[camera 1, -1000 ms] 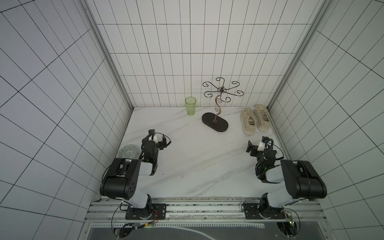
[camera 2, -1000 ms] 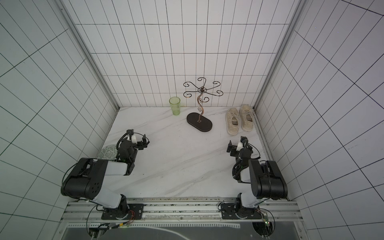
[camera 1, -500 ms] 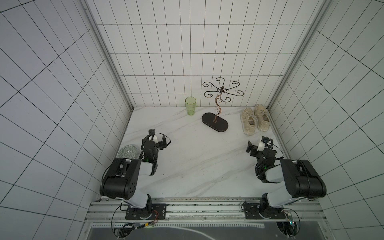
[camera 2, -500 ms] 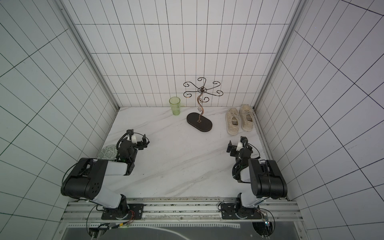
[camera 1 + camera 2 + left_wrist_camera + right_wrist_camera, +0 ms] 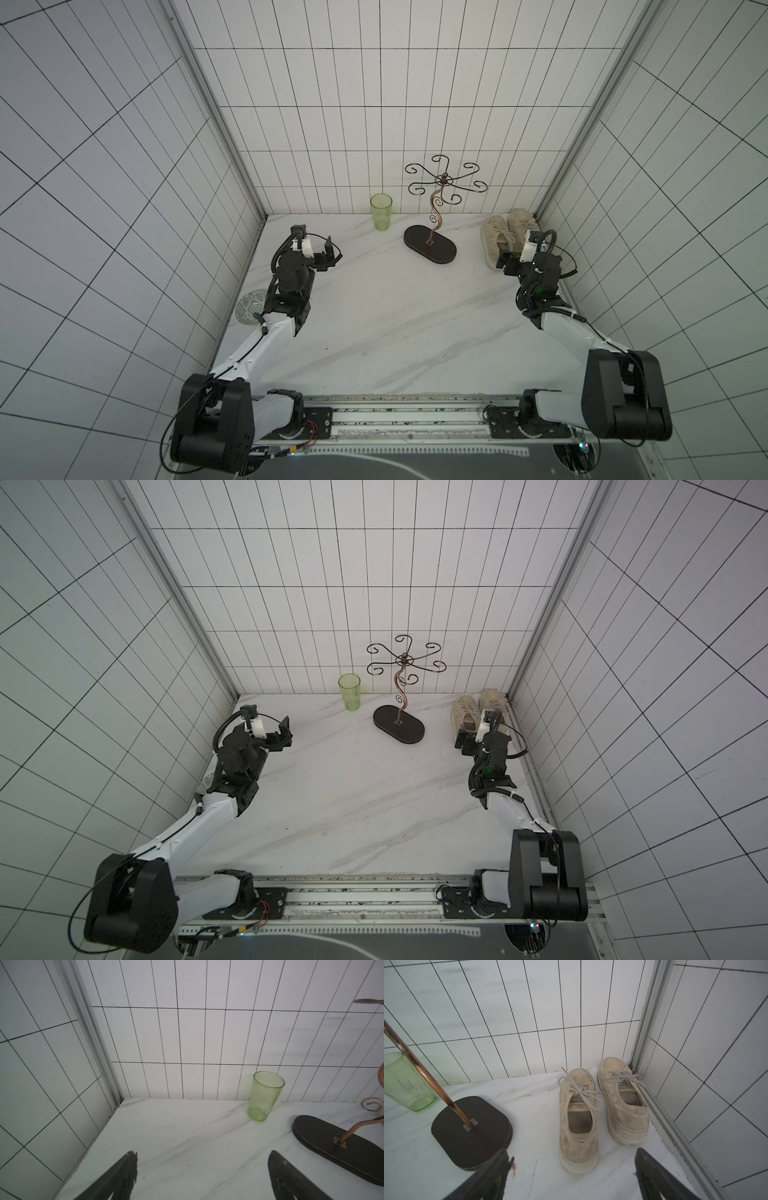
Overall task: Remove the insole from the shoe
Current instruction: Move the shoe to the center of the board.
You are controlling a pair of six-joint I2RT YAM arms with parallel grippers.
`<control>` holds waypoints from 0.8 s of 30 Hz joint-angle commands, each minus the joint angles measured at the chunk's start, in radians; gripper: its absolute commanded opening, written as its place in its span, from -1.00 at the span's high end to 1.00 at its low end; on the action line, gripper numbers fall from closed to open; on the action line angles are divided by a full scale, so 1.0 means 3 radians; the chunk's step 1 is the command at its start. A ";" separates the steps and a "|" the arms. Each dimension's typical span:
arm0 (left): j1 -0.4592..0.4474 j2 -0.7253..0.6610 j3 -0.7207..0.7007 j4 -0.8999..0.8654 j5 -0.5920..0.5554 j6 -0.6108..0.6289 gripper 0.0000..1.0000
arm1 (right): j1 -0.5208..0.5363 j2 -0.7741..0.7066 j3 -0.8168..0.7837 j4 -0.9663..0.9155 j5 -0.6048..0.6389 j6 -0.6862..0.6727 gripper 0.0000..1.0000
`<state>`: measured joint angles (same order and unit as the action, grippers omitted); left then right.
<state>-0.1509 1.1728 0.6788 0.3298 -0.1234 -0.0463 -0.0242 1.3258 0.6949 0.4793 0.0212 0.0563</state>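
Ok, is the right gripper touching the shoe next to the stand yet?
Apart. The right wrist view shows the right gripper open, with bare tabletop visible on both sides between it and the shoe.

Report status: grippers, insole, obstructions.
Left gripper open, empty. Right gripper open, short of heel of nearer shoe. Insole inside shoe, untouched. Stand base beside it, apart, not blocking.

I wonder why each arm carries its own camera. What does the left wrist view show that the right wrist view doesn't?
Only the left wrist view: the left corner post. Only the right wrist view: a beige shoe with its grey insole inside, its mate beside it, and the right corner post. Both: the green glass, the stand's dark base and the marble table.
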 commanded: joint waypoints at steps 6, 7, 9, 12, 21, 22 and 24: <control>-0.0091 -0.0163 -0.0059 -0.0612 0.0618 -0.0490 -0.96 | -0.0027 0.0948 0.1573 -0.1495 -0.0474 -0.0078 -0.74; -0.0107 -0.0162 -0.0064 -0.0635 0.0636 -0.0486 -0.96 | -0.0032 0.1091 0.1728 -0.1575 -0.0475 -0.0084 -0.68; -0.0129 -0.0161 -0.0072 -0.0695 0.0646 -0.0479 -0.96 | -0.0049 0.1343 0.2008 -0.1731 -0.0487 -0.0132 -0.56; -0.0129 -0.0167 -0.0115 -0.0712 0.0679 -0.0484 -0.96 | -0.0052 0.1718 0.2482 -0.2068 -0.0391 -0.0241 -0.40; -0.0133 -0.0075 -0.0235 -0.0604 0.0769 -0.0587 -0.96 | -0.0052 0.2565 0.3610 -0.2767 -0.0162 -0.0419 -0.09; -0.0132 -0.0060 -0.0238 -0.0595 0.0786 -0.0597 -0.96 | -0.0052 0.2644 0.3701 -0.2847 -0.0128 -0.0423 -0.06; -0.0135 -0.0044 -0.0233 -0.0591 0.0795 -0.0614 -0.96 | -0.0051 0.2732 0.3769 -0.2926 -0.0051 -0.0428 -0.03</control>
<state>-0.1890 1.1511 0.6182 0.1425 0.0952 -0.2115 -0.0330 2.1136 1.7046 -0.2752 -0.0357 -0.0368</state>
